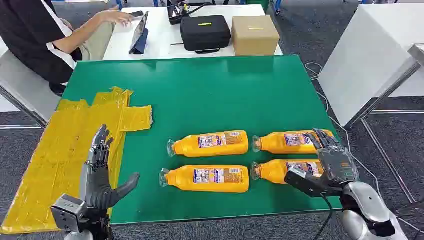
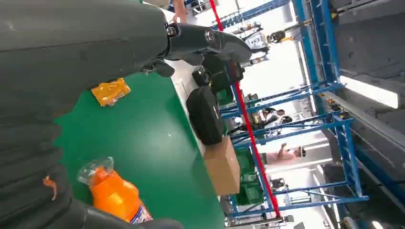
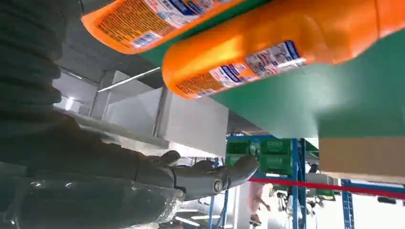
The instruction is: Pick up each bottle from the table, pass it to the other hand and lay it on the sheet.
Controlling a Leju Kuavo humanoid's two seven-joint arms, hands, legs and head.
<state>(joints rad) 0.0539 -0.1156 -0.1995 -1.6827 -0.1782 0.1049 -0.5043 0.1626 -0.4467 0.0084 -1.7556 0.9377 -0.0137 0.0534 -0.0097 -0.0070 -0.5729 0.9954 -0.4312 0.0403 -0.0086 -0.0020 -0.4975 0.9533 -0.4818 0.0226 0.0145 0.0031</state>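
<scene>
Four orange bottles are laid in two rows on the green table, with the yellow sheet at nine o'clock. The left hand is held open and empty over the sheet's edge. The right hand is spread above the bottles at three o'clock, nothing gripped.

Two orange bottles lie on the green table, seen close from the right wrist camera. One orange bottle crosses the frame with its printed label facing the lens; a second bottle lies just beside it, its label also showing. The right hand reaches in, grey fingers extended, holding nothing. Beyond the table edge stand a brown cardboard box, blue shelving with green crates and a red line.
</scene>
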